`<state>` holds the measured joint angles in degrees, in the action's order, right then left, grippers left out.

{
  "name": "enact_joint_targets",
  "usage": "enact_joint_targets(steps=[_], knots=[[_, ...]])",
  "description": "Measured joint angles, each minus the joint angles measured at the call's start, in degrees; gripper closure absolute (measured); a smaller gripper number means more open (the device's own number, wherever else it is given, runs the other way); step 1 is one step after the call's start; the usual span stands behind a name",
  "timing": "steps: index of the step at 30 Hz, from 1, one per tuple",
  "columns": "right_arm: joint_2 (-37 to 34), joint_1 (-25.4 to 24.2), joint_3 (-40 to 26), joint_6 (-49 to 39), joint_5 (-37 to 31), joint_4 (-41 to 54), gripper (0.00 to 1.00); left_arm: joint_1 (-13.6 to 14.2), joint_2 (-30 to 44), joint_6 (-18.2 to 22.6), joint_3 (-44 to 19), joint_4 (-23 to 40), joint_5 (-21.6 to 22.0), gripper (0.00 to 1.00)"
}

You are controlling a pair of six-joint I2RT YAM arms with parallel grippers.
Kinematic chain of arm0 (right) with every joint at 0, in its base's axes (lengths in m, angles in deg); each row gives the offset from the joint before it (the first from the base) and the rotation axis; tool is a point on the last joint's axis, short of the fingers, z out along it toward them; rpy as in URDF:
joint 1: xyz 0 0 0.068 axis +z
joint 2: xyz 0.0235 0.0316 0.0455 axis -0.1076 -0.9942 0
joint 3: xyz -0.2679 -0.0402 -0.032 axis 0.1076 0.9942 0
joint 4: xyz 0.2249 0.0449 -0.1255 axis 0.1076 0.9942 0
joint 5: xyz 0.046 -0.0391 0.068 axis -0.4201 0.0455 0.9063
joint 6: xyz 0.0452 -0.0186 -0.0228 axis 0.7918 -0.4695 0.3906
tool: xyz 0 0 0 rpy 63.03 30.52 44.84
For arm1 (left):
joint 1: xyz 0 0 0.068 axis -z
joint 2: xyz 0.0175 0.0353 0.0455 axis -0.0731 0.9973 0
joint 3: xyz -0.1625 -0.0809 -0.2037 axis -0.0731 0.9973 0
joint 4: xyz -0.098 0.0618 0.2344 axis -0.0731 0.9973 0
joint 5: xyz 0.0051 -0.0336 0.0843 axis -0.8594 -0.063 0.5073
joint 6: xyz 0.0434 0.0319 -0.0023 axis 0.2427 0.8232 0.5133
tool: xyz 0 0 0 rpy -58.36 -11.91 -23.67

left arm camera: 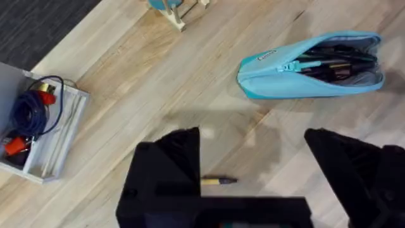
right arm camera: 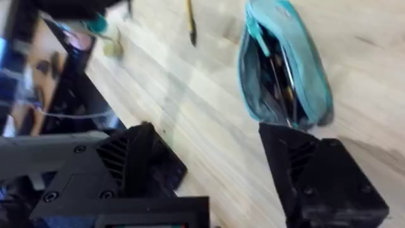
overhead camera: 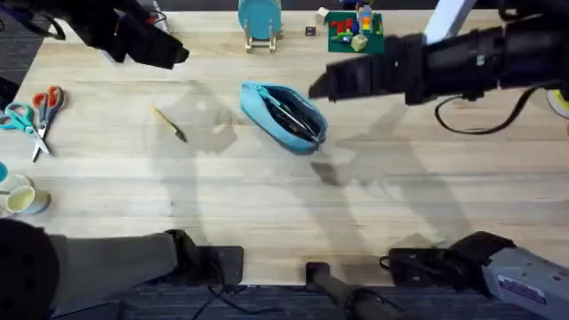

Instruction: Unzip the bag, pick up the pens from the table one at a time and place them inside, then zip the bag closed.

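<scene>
Grippers first: from overhead, the right gripper (overhead camera: 324, 84) hangs just beside the bag's (overhead camera: 284, 116) far right end, and the left gripper (overhead camera: 173, 55) sits up by the far left of the table (overhead camera: 267, 204), well apart from the bag. Can't tell finger spread from up here. The bag lies near the middle, unzipped, with dark pens (overhead camera: 298, 116) already inside it. A yellow stick (overhead camera: 169, 124) lies to its left, scissors (overhead camera: 37, 116) off at the left edge.

Left wrist view: fingers (left arm camera: 168, 164) spread wide, nothing between them. The bag (left arm camera: 278, 82) gapes open, pens (left arm camera: 335, 63) tucked in, zipper pull at the closed end. The yellow stick (left arm camera: 218, 181) peeks out right by the fingers.

Right wrist view: fingers (right arm camera: 316, 171) also apart and empty, with the bag (right arm camera: 310, 76) just beyond them, mouth open, pens (right arm camera: 275, 69) showing inside.

So I'd say unzipping and loading look done, no black pens left on the wood that I can spot. What's left is zipping it closed.
</scene>
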<state>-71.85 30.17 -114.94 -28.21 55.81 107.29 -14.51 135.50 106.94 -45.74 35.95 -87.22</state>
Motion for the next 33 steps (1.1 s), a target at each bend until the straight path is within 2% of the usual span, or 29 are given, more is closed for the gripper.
enact_joint_targets(steps=[10,22,29,33], knots=[[-1.14,0.00,0.00,7.64,1.90,-7.22,0.004,0.02,0.00,0.98,0.00,-0.10,0.08,0.006],[-10.24,0.00,0.00,15.33,2.24,-12.21,0.004,0.02,0.02,4.87,0.00,-0.04,0.10,0.007],[-14.45,0.31,0.00,19.56,2.26,-14.48,0.004,0.02,1.59,5.79,0.00,-0.04,0.08,0.007],[-16.59,2.07,0.00,21.34,2.24,-14.76,0.004,0.02,3.66,5.84,0.00,-0.04,0.12,0.008]])
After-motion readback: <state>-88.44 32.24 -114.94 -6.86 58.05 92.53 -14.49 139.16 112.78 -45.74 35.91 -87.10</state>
